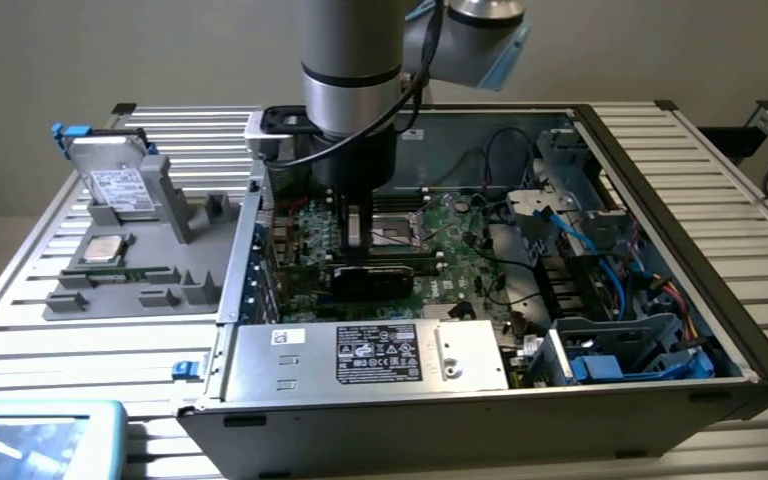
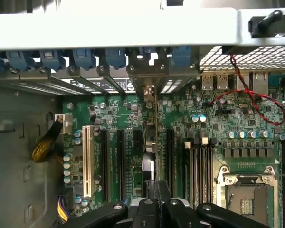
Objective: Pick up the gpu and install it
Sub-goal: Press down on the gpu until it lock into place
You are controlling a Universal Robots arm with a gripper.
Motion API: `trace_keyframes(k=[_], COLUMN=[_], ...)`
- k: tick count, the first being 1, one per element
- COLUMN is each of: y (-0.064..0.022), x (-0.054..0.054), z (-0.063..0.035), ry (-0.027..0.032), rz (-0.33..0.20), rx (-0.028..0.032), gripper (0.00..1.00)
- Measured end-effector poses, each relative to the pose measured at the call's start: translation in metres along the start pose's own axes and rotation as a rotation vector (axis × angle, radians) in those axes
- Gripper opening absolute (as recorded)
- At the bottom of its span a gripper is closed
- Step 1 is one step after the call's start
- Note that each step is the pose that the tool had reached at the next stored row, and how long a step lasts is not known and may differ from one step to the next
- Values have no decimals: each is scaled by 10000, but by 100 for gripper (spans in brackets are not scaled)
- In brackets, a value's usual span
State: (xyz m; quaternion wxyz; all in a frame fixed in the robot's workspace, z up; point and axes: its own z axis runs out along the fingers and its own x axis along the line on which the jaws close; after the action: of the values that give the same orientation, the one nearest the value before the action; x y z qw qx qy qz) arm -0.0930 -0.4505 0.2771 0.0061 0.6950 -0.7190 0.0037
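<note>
The open computer case (image 1: 678, 200) is seen lying on the slatted table (image 1: 37, 330), its motherboard (image 1: 458, 250) exposed. At the board's 9 o'clock side, the gpu (image 2: 150, 142) is held edge-on over the expansion slots (image 2: 119, 161), gripped by the closed gripper (image 1: 353, 235).

A gpu (image 2: 151, 142) stands edge-on over a green motherboard (image 2: 213, 123), gripped between the black fingers (image 2: 154, 202) of the robot's gripper (image 2: 156, 209). Its metal bracket (image 2: 147, 71) meets the case's rear row of blue-clipped slot covers (image 2: 85, 59). A white expansion slot (image 2: 88, 161) lies to one side, an empty processor socket (image 2: 249, 194) to the other, under looping red wires (image 2: 254, 102).
</note>
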Motion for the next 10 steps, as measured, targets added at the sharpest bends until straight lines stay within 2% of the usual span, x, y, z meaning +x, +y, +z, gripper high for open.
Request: trace_keyframes(k=[4,5,6,10], y=[3,3,4,4], x=[3,3,3,3], z=[-181,-212,-217,-217], ry=[-1,1,0,0], rz=[-2,-3,-2,-2], rx=[-10,-31,-50,-50], gripper=[12,12,12,12])
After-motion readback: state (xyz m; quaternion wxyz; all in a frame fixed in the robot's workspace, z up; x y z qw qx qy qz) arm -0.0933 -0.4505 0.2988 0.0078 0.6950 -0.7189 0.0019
